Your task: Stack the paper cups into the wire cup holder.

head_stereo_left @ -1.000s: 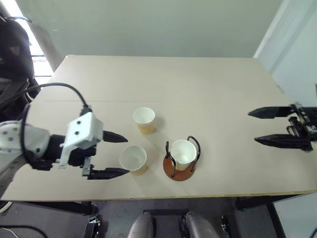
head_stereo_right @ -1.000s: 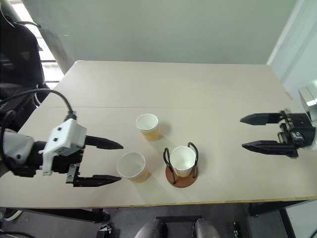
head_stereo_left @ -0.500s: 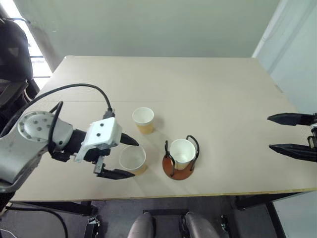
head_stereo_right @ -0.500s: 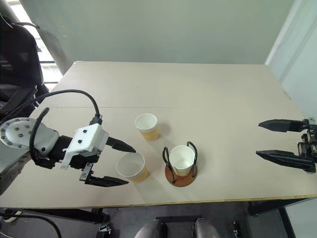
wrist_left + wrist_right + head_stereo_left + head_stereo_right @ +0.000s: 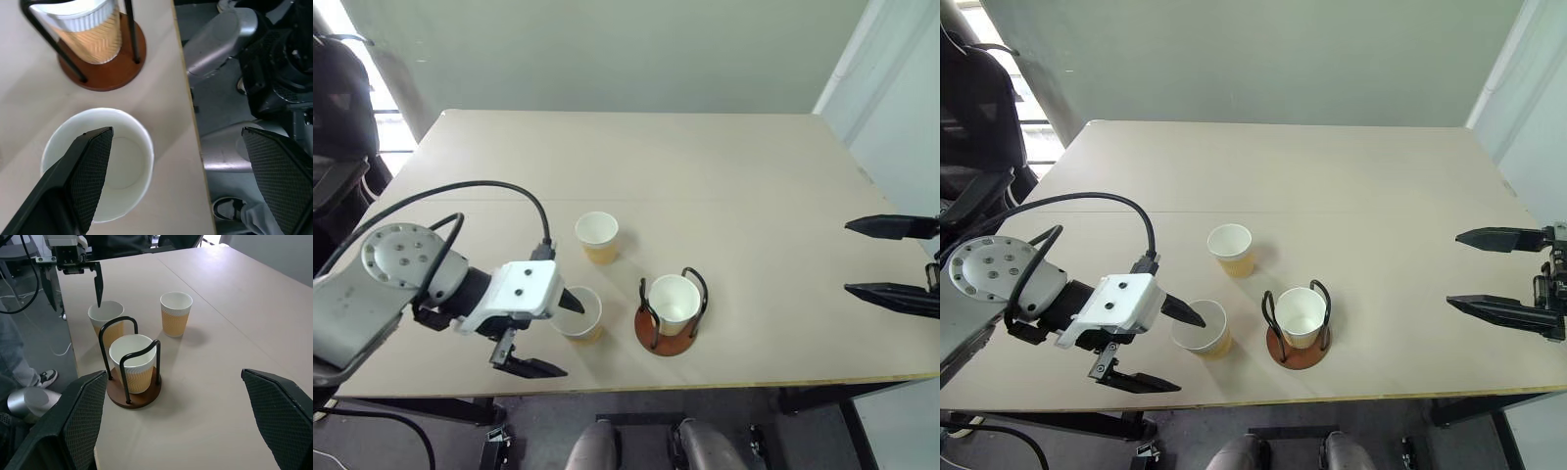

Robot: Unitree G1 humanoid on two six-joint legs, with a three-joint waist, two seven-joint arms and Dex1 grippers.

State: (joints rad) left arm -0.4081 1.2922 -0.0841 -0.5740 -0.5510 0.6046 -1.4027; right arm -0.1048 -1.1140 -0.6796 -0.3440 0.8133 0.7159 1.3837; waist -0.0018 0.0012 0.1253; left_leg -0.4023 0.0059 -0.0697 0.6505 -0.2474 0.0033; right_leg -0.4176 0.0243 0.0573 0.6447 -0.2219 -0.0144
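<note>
Left gripper (image 5: 551, 333), fingers spread, one over the near paper cup (image 5: 578, 314); right gripper (image 5: 1489, 272) likewise spread, empty

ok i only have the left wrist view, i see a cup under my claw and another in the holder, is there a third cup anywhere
Observer: Yes. A third paper cup stands upright on the table, farther from the robot than the cup at your claw.
Operator: and what's my other arm doing
Observer: The right claw hangs open near the table's right edge, well away from the wire cup holder, and holds nothing.
</note>
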